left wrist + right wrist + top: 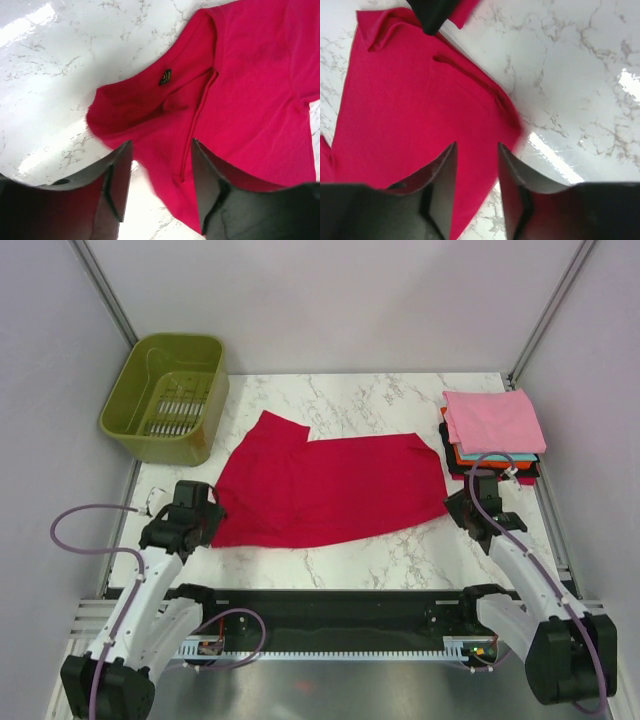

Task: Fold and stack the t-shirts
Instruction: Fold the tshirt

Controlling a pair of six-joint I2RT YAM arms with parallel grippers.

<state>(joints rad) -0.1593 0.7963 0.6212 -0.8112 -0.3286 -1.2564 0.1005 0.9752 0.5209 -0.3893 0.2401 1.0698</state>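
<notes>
**Flanking the crimson t-shirt, both grippers empty**

The crimson t-shirt [330, 490] lies spread at mid-table [400, 400], partly folded. The left gripper [160, 150] stands at its collar end, jaws parted wide and holding nothing. The right gripper [476, 150] is over the opposite edge, jaws likewise apart. The stack of folded t-shirts [493, 422], pink on top, sits far right. The olive basket [165, 395] sits far left.

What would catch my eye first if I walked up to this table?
The crimson t-shirt spread across mid-table, bright against the white marble. Next, the folded stack, pink on top, at the far right, and the olive-green basket at the far left. The left arm and right arm poise open jaws at the shirt's two ends.
</notes>
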